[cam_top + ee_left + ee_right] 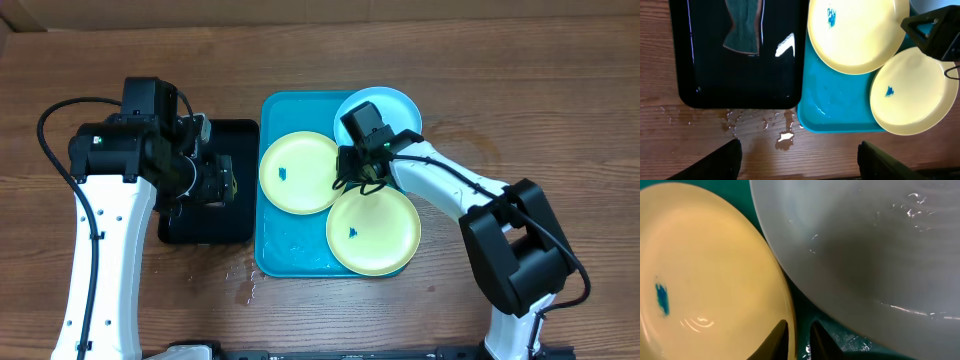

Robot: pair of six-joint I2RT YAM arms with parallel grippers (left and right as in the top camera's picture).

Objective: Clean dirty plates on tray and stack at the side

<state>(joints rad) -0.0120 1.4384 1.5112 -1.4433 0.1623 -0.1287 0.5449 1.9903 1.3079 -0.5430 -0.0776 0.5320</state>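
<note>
Where fingers straddle, yellow plate rim

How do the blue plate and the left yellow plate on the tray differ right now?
The blue plate is light blue with no visible speck; the left yellow plate is yellow-green with a blue speck. The blue plate sits at the far corner of the tray, partly hidden by the right gripper; the yellow plate lies fully visible. Both are round and shallow.

Plates — three in all: two yellow-green plates, each carrying one small blue speck, and one light blue plate. Trays — two: one turquoise tray and one black tray. Robot arms — two, one gripper apiece.
</note>
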